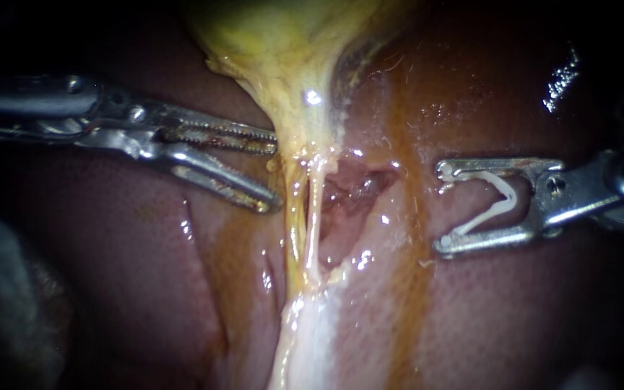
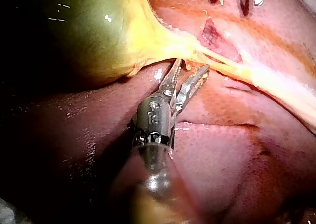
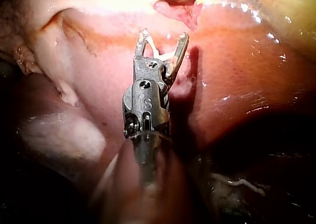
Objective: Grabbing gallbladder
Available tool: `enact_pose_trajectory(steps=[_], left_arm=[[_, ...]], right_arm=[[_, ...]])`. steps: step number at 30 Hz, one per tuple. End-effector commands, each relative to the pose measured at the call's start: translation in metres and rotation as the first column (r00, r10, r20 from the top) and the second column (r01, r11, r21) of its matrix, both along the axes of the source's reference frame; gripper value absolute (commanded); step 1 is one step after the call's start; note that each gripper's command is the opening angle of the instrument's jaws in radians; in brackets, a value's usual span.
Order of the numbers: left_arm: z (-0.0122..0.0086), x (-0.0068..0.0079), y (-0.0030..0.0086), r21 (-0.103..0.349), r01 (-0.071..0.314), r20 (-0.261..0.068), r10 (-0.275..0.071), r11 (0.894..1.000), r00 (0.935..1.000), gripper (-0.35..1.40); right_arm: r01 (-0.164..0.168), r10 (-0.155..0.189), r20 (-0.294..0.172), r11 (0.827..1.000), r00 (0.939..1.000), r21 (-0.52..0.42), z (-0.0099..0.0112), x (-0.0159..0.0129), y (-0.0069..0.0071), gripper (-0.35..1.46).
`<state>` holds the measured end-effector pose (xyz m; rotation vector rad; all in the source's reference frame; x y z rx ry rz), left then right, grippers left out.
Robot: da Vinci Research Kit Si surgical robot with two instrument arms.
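Noted at upper centre of the endoscope view: gallbladder (image 1: 276,36), yellow-green, narrowing downward into a pale neck and then a thin tube (image 1: 314,217) running on to lower centre. Long axis therefore near vertical in the frame, crosswise to both shafts. Underneath and to either side: liver (image 1: 110,253). Entering from the left edge: left instrument (image 1: 274,172), jaws released, clear gap between them, nothing gripped. Upper jaw tip touching or just beside the left flank of the neck, lower jaw tip just short of the tube; actual contact not determinable. Borne out in the left wrist view: left instrument (image 2: 192,65) with jaws parted, neck directly ahead of the tips, bulk of the gallbladder (image 2: 84,31) beyond and off to one side. Entering from the right edge: right instrument (image 1: 440,209), jaws standing wide yet grasping a white clip (image 1: 500,198) seated between them and touching both. Well apart from the neck, with a raw red opening (image 1: 352,189) in the tissue lying between. Same loaded clip (image 3: 154,48) seen in the right wrist view between the jaws of the right instrument (image 3: 164,35). Judged: left instrument much the nearer and the one placed for the grab; target immediately right of its tips and slightly up-frame; short advance, then closure across the neck, not along it. Risk judged: the thin tube caught instead of gallbladder wall on a low closure. Containers: none seen.
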<state>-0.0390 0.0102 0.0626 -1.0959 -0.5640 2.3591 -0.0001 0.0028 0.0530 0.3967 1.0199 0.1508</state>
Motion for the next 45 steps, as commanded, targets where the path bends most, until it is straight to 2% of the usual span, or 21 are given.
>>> enact_pose_trajectory(steps=[1, 13, 20, 26, 32, 39, 42, 45], left_arm=[[0.0, 0.0001, 0.0, 0.0, 0.0, 0.0, 0.0, 1.0, 1.0, 0.12], [-0.0006, 0.0001, -0.0001, 0.002, 0.0, 0.001, 0.0, 1.0, 1.0, -0.33], [-0.0013, 0.0004, -0.0001, 0.001, -0.005, 0.004, 0.005, 1.0, 1.0, -0.35], [-0.003, 0.0011, -0.0006, 0.105, 0.013, -0.001, -0.013, 0.994, 0.9999, -0.35], [-0.0056, 0.0028, 0.0009, 0.14, 0.011, 0.001, -0.011, 0.99, 0.9999, -0.35], [-0.0083, 0.0059, 0.0032, 0.129, 0.029, -0.013, -0.028, 0.991, 0.9995, -0.35], [-0.0092, 0.0065, 0.0039, 0.128, 0.036, -0.014, -0.035, 0.991, 0.9993, -0.35], [-0.0094, 0.0066, 0.0039, 0.127, 0.04, -0.013, -0.039, 0.991, 0.9992, -0.35]], right_arm=[[0.0, 0.0, 0.0, 1.0, 1.0, 0.0, 0.0, 0.0, 0.0, 0.5], [0.0, 0.0, 0.0, 1.0, 1.0, 0.0, 0.0, 0.0, 0.0, 0.5], [0.0, 0.0, 0.0, 1.0, 1.0, 0.0, 0.0, 0.0, 0.0, 0.5], [0.0, 0.0, 0.0, 1.0, 1.0, 0.0, 0.0, 0.0, 0.0, 0.5], [0.0, 0.0, 0.0, 1.0, 1.0, 0.0, 0.0, 0.0, 0.0, 0.5], [0.0, 0.0, 0.0, 1.0, 1.0, 0.0, 0.0, 0.0, 0.0, 0.5], [0.0, 0.0, 0.0, 1.0, 1.0, 0.0, 0.0, 0.0, 0.0, 0.5], [0.0, 0.0, 0.0, 1.0, 1.0, 0.0, 0.0, 0.0, 0.0, 0.5]])
